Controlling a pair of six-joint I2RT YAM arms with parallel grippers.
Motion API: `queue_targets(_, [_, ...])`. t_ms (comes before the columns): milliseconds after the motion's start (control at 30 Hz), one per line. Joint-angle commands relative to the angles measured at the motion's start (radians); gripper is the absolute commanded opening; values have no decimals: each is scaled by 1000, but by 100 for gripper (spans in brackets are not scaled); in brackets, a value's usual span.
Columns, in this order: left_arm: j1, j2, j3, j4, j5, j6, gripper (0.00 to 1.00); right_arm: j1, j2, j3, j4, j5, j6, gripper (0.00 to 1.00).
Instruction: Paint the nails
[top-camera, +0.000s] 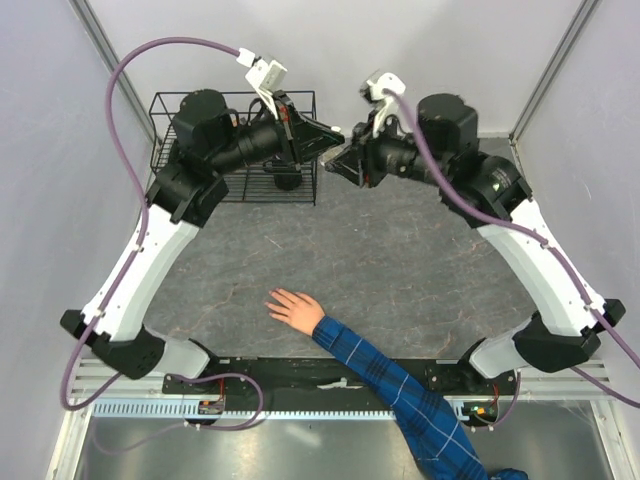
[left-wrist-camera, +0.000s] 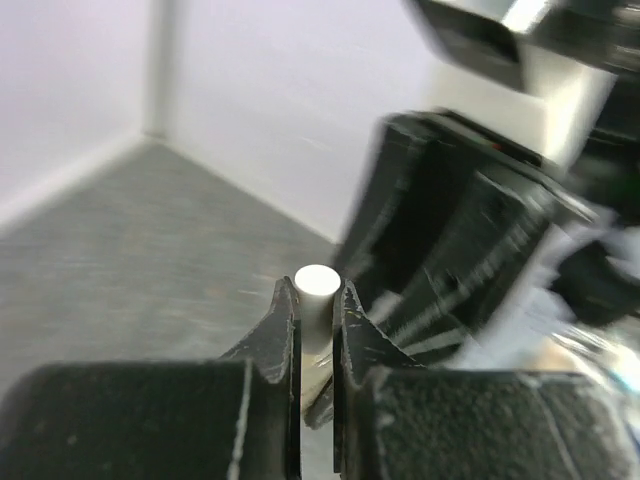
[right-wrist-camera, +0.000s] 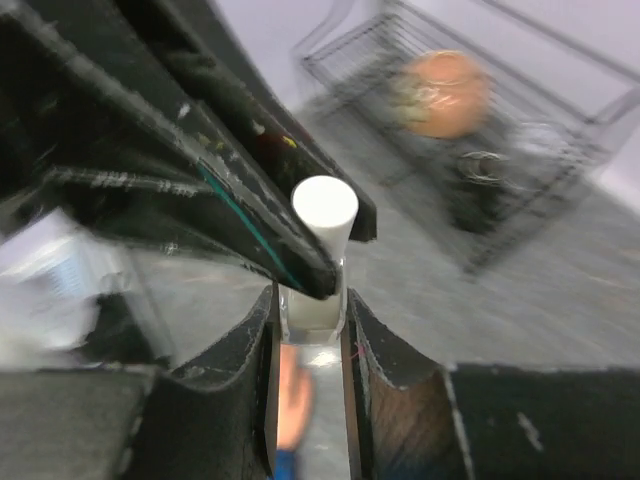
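**Cap pinched, bottle clamped, hand waiting below**

My left gripper (left-wrist-camera: 315, 300) is closed on the white cap (left-wrist-camera: 318, 287). My right gripper (right-wrist-camera: 308, 310) is clamped around the small clear bottle (right-wrist-camera: 312, 318) beneath it. The two sets of jaws meet tip to tip, high over the far side of the table (top-camera: 400, 270).

The hand (top-camera: 295, 308) lies flat well below both jaws and back toward my bases, slightly to my left arm's side. Its long axis follows the plaid sleeve (top-camera: 400, 385), slanting in from my right base with the fingers pointing left. The nails are too small to make out. I judge that the left arm, holding the cap, has the shorter reach.
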Motion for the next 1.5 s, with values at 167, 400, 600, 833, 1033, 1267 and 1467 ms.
queue_targets(167, [-200, 37, 186, -297, -416, 243, 21, 292, 67, 158, -167, 837, -314, 0])
queue_targets(400, [-55, 20, 227, -271, -45, 137, 56, 168, -52, 9, -98, 283, -314, 0])
queue_targets(600, [80, 17, 224, -174, 264, -39, 61, -4, -46, -8, -104, -117, -251, 0])
queue_targets(833, [154, 49, 221, -131, 422, -252, 69, -64, 15, 13, -92, -438, -167, 0])
queue_targets(1033, [154, 28, 145, -124, 540, -205, 59, -114, 15, -49, 95, -628, -2, 0])
queue_targets(1267, [154, 8, 22, 113, 616, -326, 64, -117, 12, -97, 209, -684, 112, 0])
queue_targets(1467, [140, 43, 25, 188, 623, -383, 64, -119, 15, -92, 220, -678, 120, 0])
